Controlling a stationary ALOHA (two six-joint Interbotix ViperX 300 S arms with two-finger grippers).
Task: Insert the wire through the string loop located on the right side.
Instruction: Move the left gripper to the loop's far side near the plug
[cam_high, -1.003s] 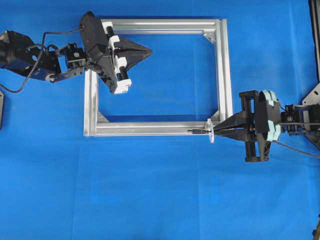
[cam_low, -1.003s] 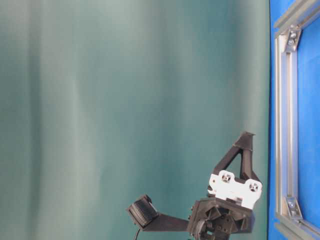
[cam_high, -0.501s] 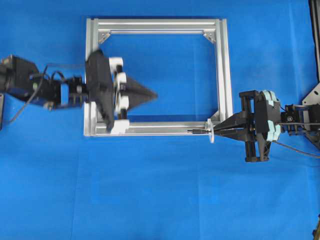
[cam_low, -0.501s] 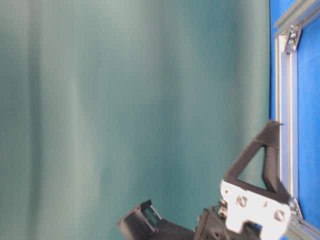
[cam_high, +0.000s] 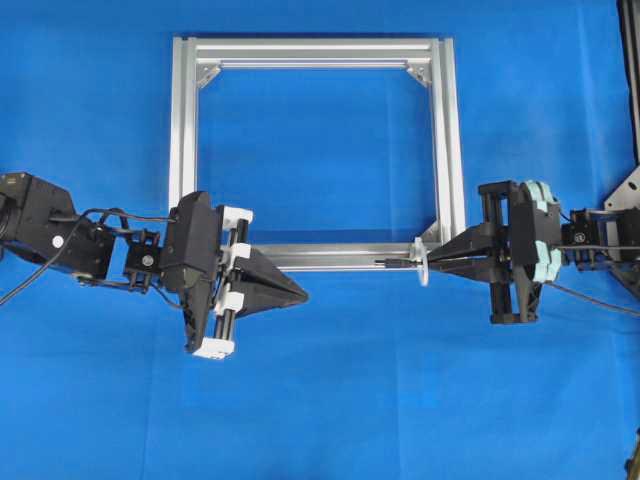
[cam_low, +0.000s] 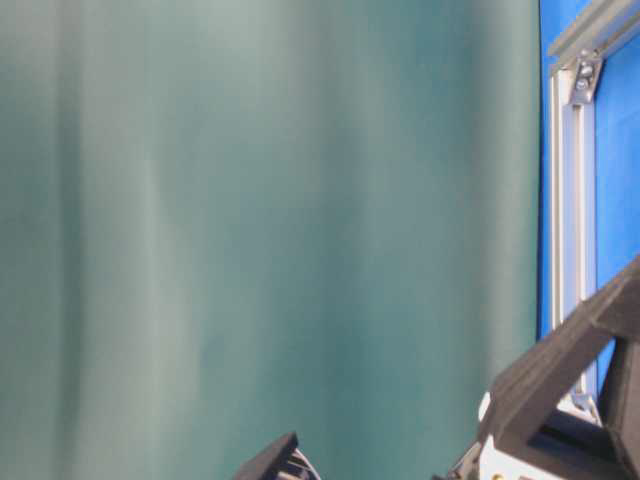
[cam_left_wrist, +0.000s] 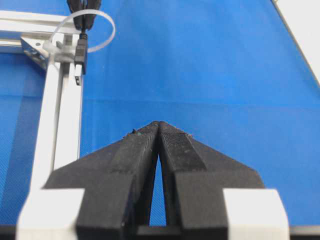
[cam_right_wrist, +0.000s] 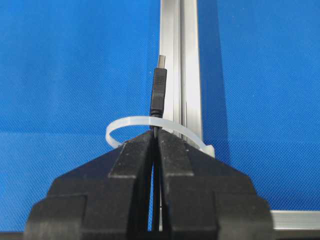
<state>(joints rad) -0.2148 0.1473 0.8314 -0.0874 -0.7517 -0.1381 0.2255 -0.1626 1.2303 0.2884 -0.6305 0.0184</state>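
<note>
One blue mat (cam_high: 330, 400), teal backdrop (cam_low: 250, 200); right hand (cam_high: 432, 264) pinches wire (cam_right_wrist: 159, 95), left hand (cam_high: 298, 296) pressed together.

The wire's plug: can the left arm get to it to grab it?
Probably yes. Only bare blue table lies between the shut left gripper and the wire poking through the string loop, though its jaws must open first.

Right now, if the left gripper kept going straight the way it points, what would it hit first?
Probably the blue table, not the plug of the wire poking through the string loop, as the left gripper seems aimed beside it over bare blue cloth.
</note>
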